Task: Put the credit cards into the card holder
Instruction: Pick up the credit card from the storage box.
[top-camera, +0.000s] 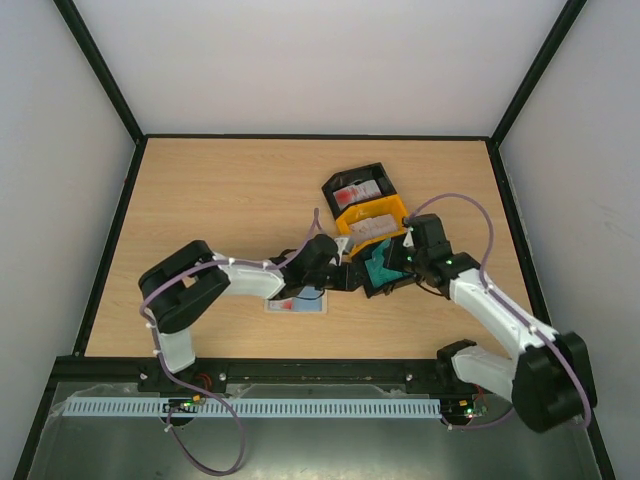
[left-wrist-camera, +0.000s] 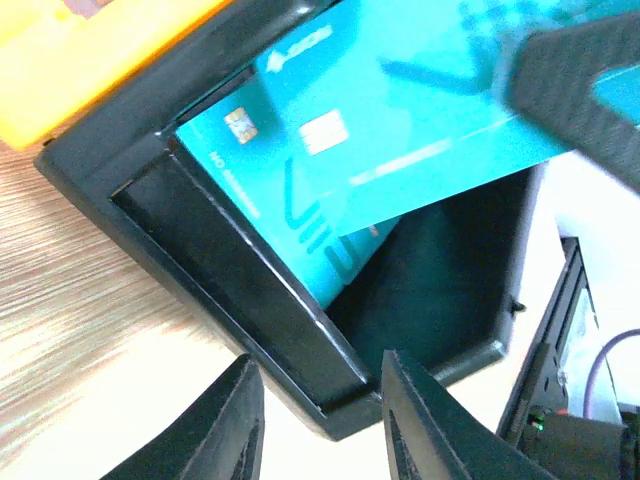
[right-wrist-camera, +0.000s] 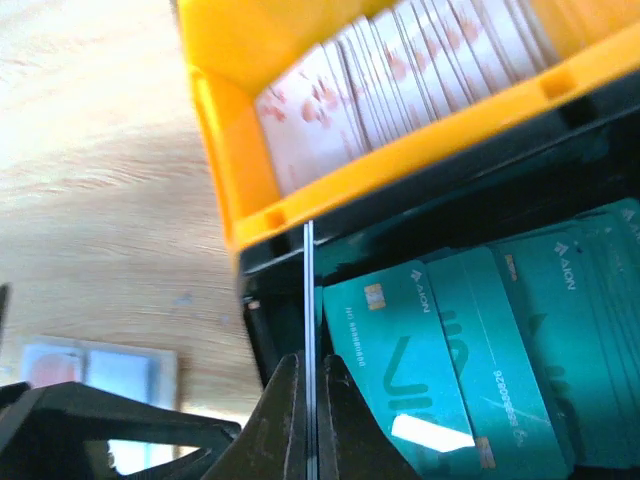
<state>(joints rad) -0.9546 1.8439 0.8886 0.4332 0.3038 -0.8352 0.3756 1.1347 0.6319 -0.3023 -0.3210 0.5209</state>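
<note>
White and pale-blue folding card holder (top-camera: 297, 304) lies on the light wooden table (top-camera: 200, 200), furthest left, partly under the left arm. Left gripper (left-wrist-camera: 320, 365) hovers with its fingers apart and nothing in them, right at the corner of the black plastic bin (left-wrist-camera: 250, 290) of teal credit cards (right-wrist-camera: 450, 340). Right gripper (right-wrist-camera: 310, 365) has its fingers pinched tight on one teal card (left-wrist-camera: 400, 130), tilted over that bin. Orange plastic bin (right-wrist-camera: 230, 150) of white cards with red print (right-wrist-camera: 400, 70) sits touching the black one.

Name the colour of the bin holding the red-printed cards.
Yellow-orange bin, clearest in the right wrist view.
</note>
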